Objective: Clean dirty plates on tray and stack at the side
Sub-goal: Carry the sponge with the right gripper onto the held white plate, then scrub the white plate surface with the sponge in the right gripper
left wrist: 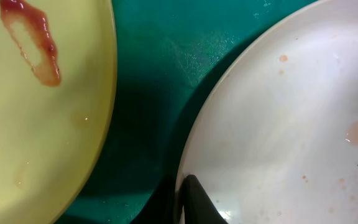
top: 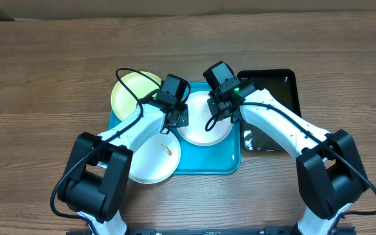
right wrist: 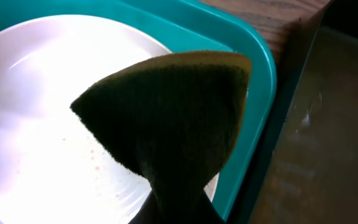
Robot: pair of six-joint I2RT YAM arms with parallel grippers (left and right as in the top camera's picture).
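Observation:
The turquoise tray [top: 207, 163] holds a white plate [top: 204, 127] in its middle. That plate shows faint orange specks in the left wrist view [left wrist: 291, 112]. My left gripper [top: 175, 112] is shut on this plate's left rim [left wrist: 182, 199]. My right gripper [top: 217, 108] is shut on a dark green sponge [right wrist: 166, 112] and holds it over the plate's right side [right wrist: 36, 124]. A lime-green plate [top: 132, 94] with a red smear [left wrist: 33, 43] lies at the tray's back left. A second white plate [top: 150, 163] with an orange smear lies at the tray's front left, overhanging the rim.
A glossy black basin [top: 276, 85] stands against the tray's right side and also shows in the right wrist view [right wrist: 328, 124]. Bare wooden table [top: 44, 78] surrounds the tray. The tray's rim [right wrist: 257, 106] runs close beside the sponge.

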